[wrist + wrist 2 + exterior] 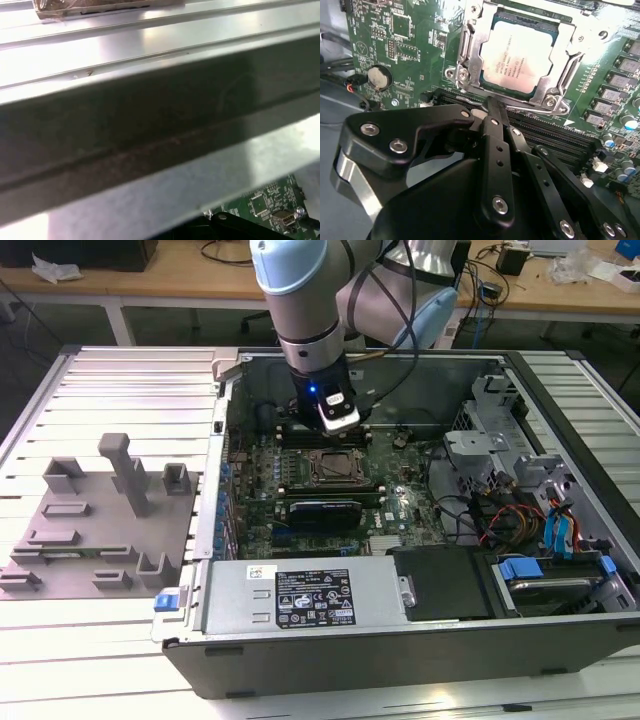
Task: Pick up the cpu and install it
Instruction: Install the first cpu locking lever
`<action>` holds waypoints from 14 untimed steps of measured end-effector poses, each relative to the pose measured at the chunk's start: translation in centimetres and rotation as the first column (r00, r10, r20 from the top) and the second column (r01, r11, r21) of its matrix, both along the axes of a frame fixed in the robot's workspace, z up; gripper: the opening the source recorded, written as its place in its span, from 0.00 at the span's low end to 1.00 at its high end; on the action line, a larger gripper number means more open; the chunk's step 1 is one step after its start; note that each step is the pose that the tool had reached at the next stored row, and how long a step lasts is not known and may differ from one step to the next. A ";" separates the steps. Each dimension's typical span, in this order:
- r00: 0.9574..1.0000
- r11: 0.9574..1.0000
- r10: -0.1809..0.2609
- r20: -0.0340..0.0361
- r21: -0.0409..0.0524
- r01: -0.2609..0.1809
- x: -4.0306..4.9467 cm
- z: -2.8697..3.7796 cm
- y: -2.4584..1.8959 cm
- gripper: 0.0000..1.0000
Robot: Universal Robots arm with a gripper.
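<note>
The cpu (517, 57), a square chip with a pale silver top, lies flat in the socket, with the metal socket frame (468, 55) around it. In the second wrist view my gripper (489, 104) is shut with nothing between its black fingers. Its tips sit at the socket's near edge, by the thin wire lever (535, 106). In the exterior view the gripper (338, 430) hangs over the green motherboard (395, 465), just behind the socket (334, 469), inside the open computer case.
A long black expansion card (322, 512) lies just in front of the socket, and memory slots (555, 132) run beside it. The power supply (300, 595) fills the case front. Drive cages and cables (505, 510) crowd the exterior view's right. A grey fixture tray (100, 510) stands outside at the left.
</note>
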State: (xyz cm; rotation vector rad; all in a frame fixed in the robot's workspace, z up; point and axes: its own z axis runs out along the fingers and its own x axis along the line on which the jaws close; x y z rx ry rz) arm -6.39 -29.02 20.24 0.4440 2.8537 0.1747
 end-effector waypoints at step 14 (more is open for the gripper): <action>0.999 0.999 -0.040 0.000 0.000 0.040 -0.15 -0.26 0.68 0.11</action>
